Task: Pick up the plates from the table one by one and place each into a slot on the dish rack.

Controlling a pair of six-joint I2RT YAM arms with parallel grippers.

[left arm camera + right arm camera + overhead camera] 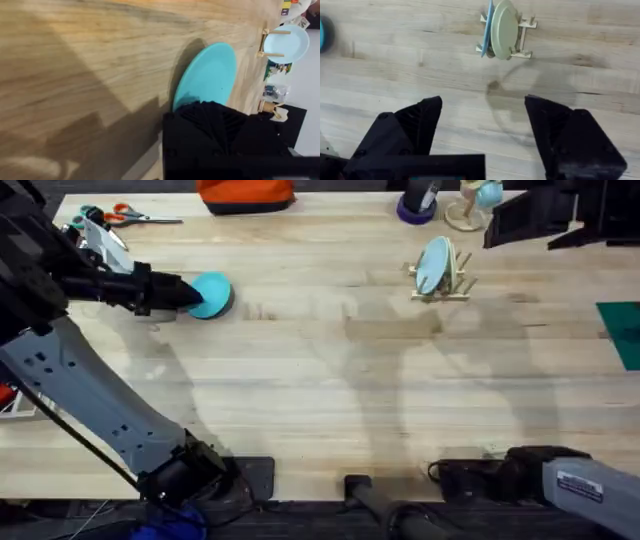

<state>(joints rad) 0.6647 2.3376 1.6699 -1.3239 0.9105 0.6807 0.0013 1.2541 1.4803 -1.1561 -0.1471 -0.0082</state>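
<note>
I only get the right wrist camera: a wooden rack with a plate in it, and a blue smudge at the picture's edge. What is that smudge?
Observer: A turquoise plate, at the left side of the table in the overhead view.
Operator: Is anything near it?
Observer: Yes, the left gripper is right at its edge.
Operator: Where is the arm that carries my camera?
Observer: The right arm is raised well above the table, near the dish rack.
</note>
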